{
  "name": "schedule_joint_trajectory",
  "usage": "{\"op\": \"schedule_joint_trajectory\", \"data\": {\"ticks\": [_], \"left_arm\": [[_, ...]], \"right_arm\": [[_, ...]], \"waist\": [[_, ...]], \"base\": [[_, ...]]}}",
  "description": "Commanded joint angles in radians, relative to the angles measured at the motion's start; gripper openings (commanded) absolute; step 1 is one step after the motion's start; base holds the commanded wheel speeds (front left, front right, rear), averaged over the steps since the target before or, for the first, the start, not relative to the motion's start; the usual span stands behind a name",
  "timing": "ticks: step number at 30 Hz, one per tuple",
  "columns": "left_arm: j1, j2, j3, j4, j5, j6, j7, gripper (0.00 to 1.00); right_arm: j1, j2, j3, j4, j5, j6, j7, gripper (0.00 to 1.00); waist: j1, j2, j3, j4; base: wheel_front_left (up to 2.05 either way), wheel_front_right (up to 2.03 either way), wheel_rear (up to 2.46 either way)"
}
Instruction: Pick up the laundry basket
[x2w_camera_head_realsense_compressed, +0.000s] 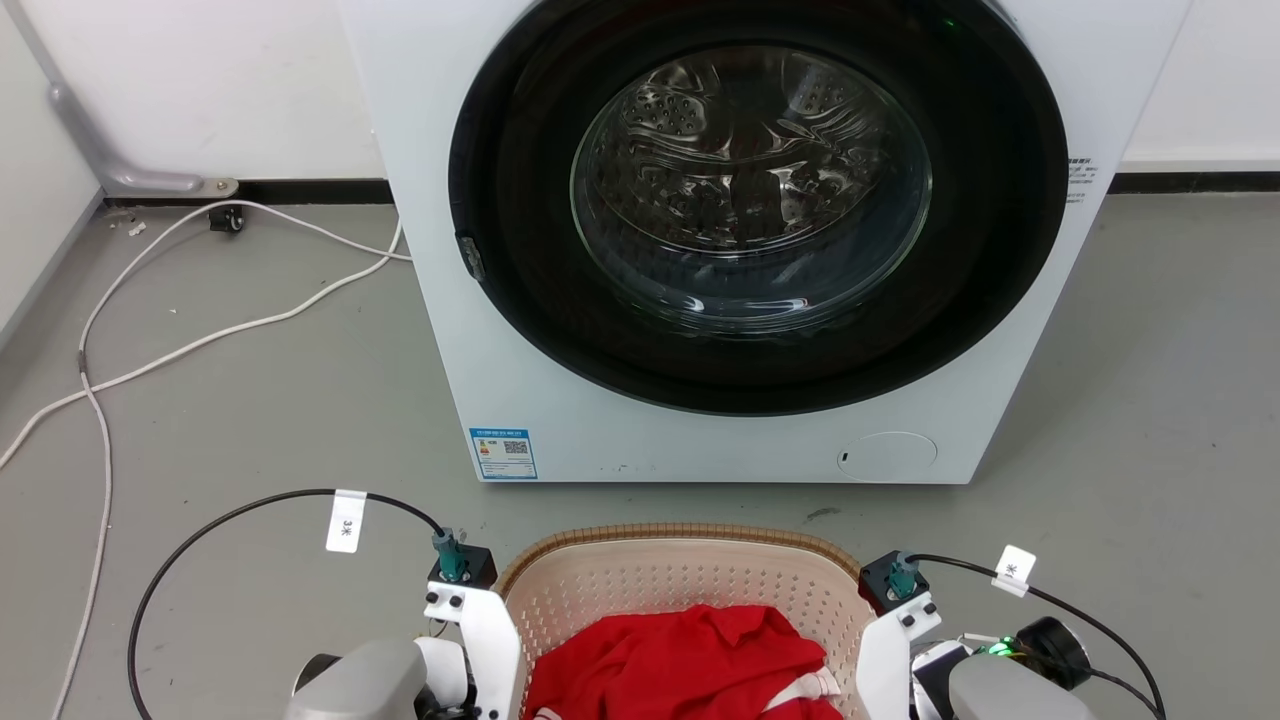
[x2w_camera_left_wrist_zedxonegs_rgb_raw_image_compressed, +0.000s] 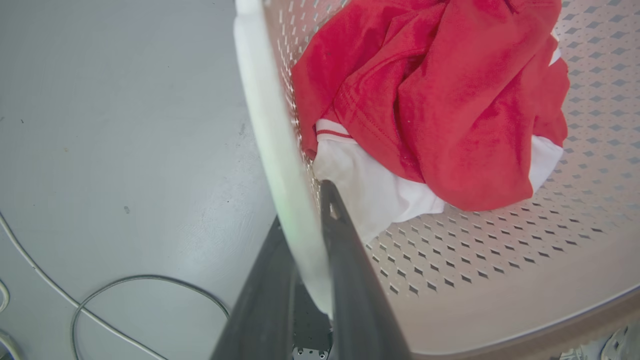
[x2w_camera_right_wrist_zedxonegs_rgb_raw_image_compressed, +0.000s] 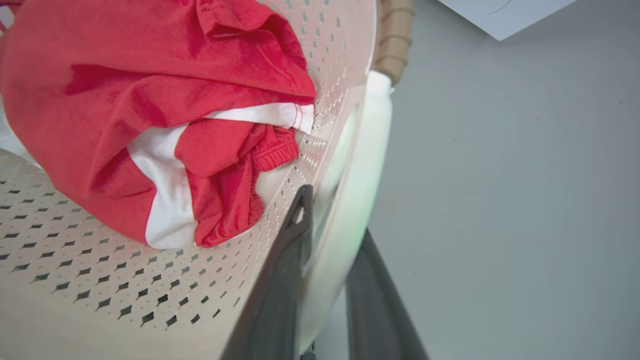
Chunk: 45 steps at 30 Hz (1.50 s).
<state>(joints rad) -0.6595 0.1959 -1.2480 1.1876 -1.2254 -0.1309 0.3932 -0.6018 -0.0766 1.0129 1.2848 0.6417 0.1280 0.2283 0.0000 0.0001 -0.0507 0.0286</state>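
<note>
Grasping is the step in hand, and it looks close to done, with the lift not yet begun.

In the head view the laundry basket (x2w_camera_head_realsense_compressed: 680, 537) sits at the bottom edge, just in front of the washing machine (x2w_camera_head_realsense_compressed: 430, 300), with a red and white garment (x2w_camera_head_realsense_compressed: 680, 660) heaped inside. The left forearm (x2w_camera_head_realsense_compressed: 480, 625) and the right forearm (x2w_camera_head_realsense_compressed: 888, 645) stand close against its two sides. Grey floor (x2w_camera_head_realsense_compressed: 250, 430) lies open on both flanks, and a white cable (x2w_camera_head_realsense_compressed: 200, 335) trails well apart on the left.

In the left wrist view the left gripper (x2w_camera_left_wrist_zedxonegs_rgb_raw_image_compressed: 302, 210) straddles the basket's white loop handle (x2w_camera_left_wrist_zedxonegs_rgb_raw_image_compressed: 265, 125), with one finger inside the perforated wall and one outside, drawn together on the strip. A cable loop (x2w_camera_left_wrist_zedxonegs_rgb_raw_image_compressed: 150, 278) lies on the floor near that side.

In the right wrist view the right gripper (x2w_camera_right_wrist_zedxonegs_rgb_raw_image_compressed: 332, 220) mirrors this, its fingers clamped on the opposite handle (x2w_camera_right_wrist_zedxonegs_rgb_raw_image_compressed: 372, 140) below the brown woven rim (x2w_camera_right_wrist_zedxonegs_rgb_raw_image_compressed: 395, 40). The garment touches the wall just beside the inner finger.

Whether the basket's base is off the floor cannot be told.

The next move calls for both arms to rise together and level, since the thin, smooth handles could slip or the basket could tilt. The washer's front is the nearest edge, so a lift straight up or back toward the robot has the most room.
</note>
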Motion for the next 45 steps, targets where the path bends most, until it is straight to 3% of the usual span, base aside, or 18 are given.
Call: {"op": "schedule_joint_trajectory", "data": {"ticks": [1, 45], "left_arm": [[-0.008, -0.004, -0.004, -0.005, 0.004, 0.002, 0.001, 0.00], [0.001, -0.004, -0.025, 0.000, -0.011, 0.002, 0.002, 0.00]], "right_arm": [[-0.020, 0.010, 0.012, -0.008, -0.002, 0.005, -0.008, 0.00], [-0.021, 0.006, 0.101, -0.001, 0.092, 0.005, -0.007, 0.00]], "waist": [[0.0000, -0.0001, 0.000, 0.000], [0.0000, -0.0001, -0.013, -0.001]], "base": [[0.00, 0.00, 0.00], [0.00, 0.00, 0.00]]}}
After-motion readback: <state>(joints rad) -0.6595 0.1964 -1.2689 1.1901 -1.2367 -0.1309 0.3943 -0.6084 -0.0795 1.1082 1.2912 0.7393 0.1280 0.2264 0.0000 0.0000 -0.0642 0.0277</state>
